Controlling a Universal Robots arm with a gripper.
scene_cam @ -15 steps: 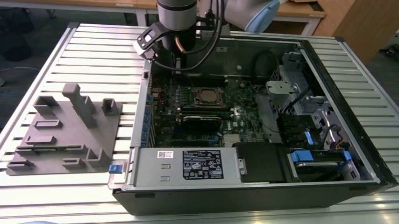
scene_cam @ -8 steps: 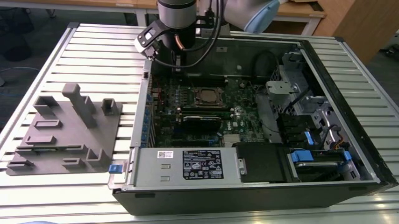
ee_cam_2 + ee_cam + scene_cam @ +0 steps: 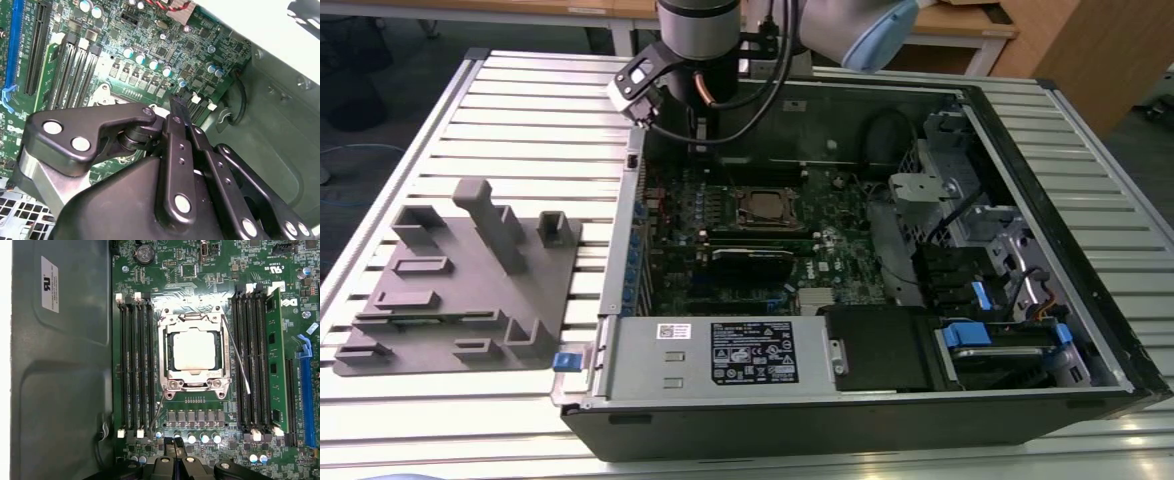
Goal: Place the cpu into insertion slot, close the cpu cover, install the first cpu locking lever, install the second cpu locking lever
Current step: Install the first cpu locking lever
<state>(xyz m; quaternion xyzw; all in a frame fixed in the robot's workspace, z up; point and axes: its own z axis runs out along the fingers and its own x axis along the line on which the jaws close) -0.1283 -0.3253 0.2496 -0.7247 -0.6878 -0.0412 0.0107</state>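
Exterior view: open PC case (image 3: 1067, 250) lies on slatted table (image 3: 520, 110). Arm (image 3: 707, 40) enters at upper centre, cut off by frame top, and reaches down into the case's upper-left corner. Grey fixture (image 3: 454, 270) sits on the table at the exterior view's left, apart from the case. Power supply (image 3: 720, 350) along the case's lower edge hides the lower part of the green board (image 3: 720, 230). First wrist view: cpu (image 3: 194, 351) sits flat in insertion slot (image 3: 172, 385), silver top showing through the window of the cpu cover (image 3: 223, 347). Cover lies flat over the chip, so the slot's contacts are hidden & only its metal rim shows. Lever A (image 3: 237, 362), thin wire, slants away from the socket across the neighbouring memory slots (image 3: 250, 355), not tucked against the frame. Lever B (image 3: 158, 415), another thin wire, runs from a socket corner toward the gripper (image 3: 173, 442); faint against the board, its end hard to trace. Gripper hangs over the board by the capacitor row, apart from the socket; can't tell if it touches lever B. Fingers (image 3: 175, 145) closed tip to tip in both wrist views, gripping no part. Second wrist view: black linkage blocks most of the board, socket mostly hidden behind it.
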